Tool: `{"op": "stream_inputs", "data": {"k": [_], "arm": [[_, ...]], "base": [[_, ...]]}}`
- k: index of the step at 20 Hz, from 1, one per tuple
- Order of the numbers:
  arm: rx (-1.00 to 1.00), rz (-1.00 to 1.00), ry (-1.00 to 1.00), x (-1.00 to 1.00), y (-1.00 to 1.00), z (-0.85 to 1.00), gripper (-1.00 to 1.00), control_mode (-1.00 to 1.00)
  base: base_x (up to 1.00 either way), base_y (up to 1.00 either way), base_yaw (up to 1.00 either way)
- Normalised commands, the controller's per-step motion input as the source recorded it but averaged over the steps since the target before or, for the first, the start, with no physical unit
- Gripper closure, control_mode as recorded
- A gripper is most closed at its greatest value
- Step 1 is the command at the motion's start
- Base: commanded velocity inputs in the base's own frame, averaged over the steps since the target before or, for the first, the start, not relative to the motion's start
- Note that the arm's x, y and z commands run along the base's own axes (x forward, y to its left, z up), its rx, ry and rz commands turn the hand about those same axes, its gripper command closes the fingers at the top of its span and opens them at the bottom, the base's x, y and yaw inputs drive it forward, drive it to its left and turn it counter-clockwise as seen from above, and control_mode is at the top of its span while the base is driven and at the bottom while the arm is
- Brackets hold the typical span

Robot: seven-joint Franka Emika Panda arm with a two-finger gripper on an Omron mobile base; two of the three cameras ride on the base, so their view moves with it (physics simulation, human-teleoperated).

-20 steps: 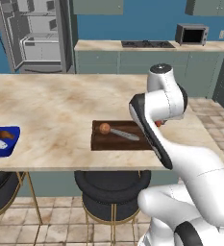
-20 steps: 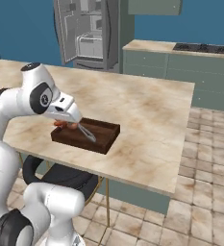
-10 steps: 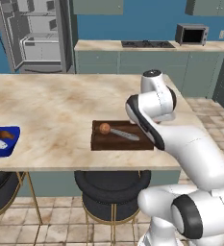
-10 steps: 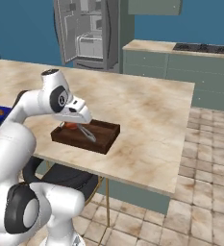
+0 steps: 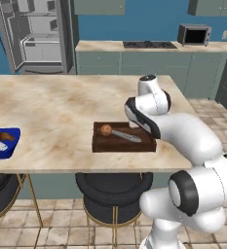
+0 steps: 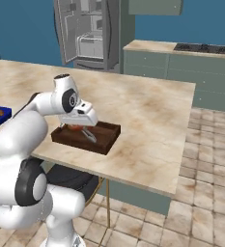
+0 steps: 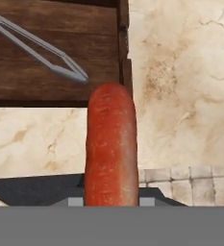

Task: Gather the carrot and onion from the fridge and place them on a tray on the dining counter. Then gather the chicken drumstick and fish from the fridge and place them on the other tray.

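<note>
Carrot: the carrot (image 7: pixel 110 144) is gripped in the pincer (image 7: pixel 110 201), its orange length pointing away from the hand, tip above the near corner of the wooden tray (image 7: pixel 46 57).
Pincer: closed narrow on the carrot, hovering at the tray's edge (image 6: pixel 80 126).
Wooden tray: dark brown, on the bench (image 5: pixel 51 112); holds a brown onion (image 5: pixel 105 130) and a pair of grey tongs (image 5: pixel 126 136) lying across it.
Blue tray: the blue tray (image 5: pixel 10 146) sits well apart at the bench's left edge, carrying a chicken drumstick (image 5: pixel 5 136).
Fridge: the fridge (image 5: pixel 34 34) stands open behind the bench.
</note>
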Motion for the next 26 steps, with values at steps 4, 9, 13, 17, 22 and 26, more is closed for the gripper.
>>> {"op": "stream_inputs", "data": {"k": [4, 9, 13, 17, 22, 26], "arm": [[0.0, 0.02, 0.01, 0.33, -0.05, -0.48, 1.0, -1.0], [0.0, 0.02, 0.0, 0.41, -0.08, -0.38, 1.0, -1.0], [0.0, 0.03, 0.0, 0.53, -0.12, -0.27, 1.0, -1.0], [0.0, 0.03, 0.0, 0.48, -0.11, -0.26, 1.0, -1.0], [0.0, 0.03, 0.0, 0.4, -0.03, -0.36, 1.0, -1.0], [0.0, 0.02, 0.0, 0.33, 0.0, -0.4, 1.0, -1.0]], "base": [[0.0, 0.0, 0.0], [0.0, 0.0, 0.0], [0.0, 0.0, 0.0], [0.0, 0.0, 0.0], [0.0, 0.0, 0.0], [0.0, 0.0, 0.0]]}}
